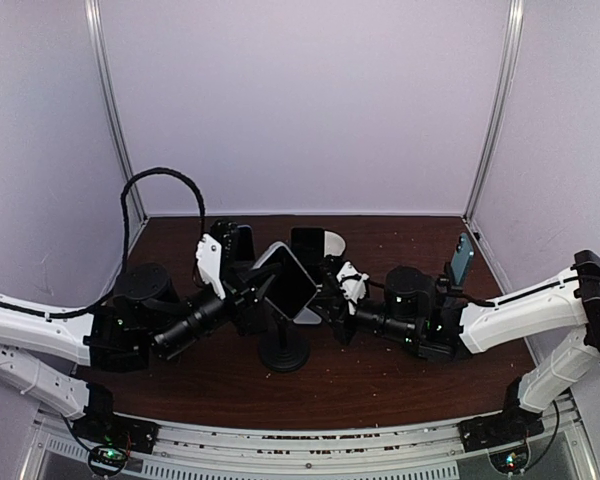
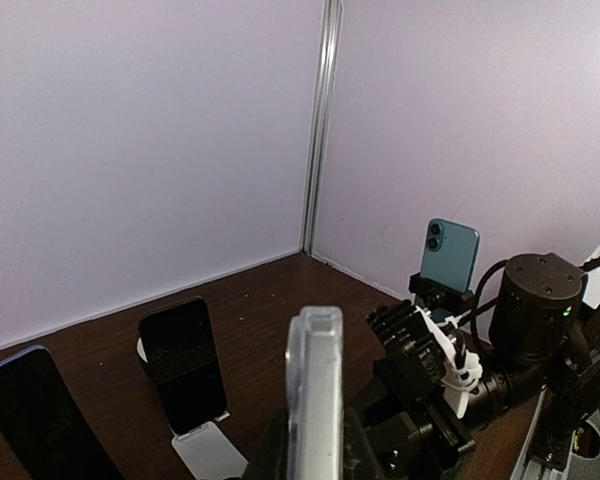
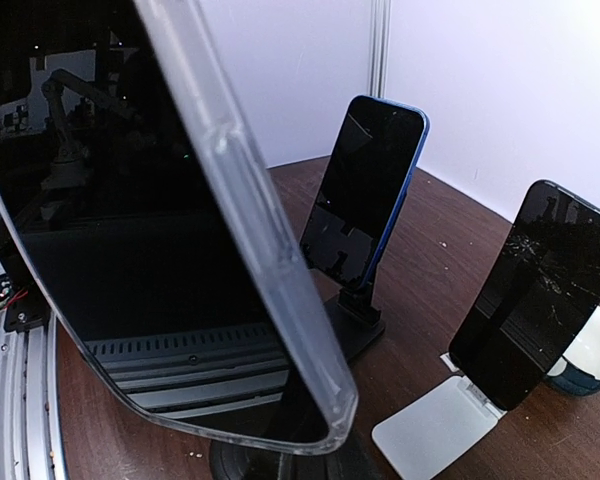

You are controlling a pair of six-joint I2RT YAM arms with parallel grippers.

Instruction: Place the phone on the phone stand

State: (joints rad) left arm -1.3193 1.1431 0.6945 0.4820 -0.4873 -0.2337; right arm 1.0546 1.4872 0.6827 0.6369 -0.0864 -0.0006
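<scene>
Phone point(image 1: 290, 280), in its clear case, stands edge-on between the jaws of my left gripper point(image 2: 315, 445), which are clamped on it. My right gripper point(image 1: 332, 300) has its jaws together just beside the phone's right edge; I cannot tell whether it touches. The phone tilts directly over the black phone stand point(image 1: 283, 352), mid-table point(image 1: 400, 380). Farther off stand a blue phone point(image 3: 365, 200) and a cracked phone point(image 3: 540, 290) on a white rest point(image 3: 430, 430). A teal phone point(image 2: 448, 255) stands at the far right.
</scene>
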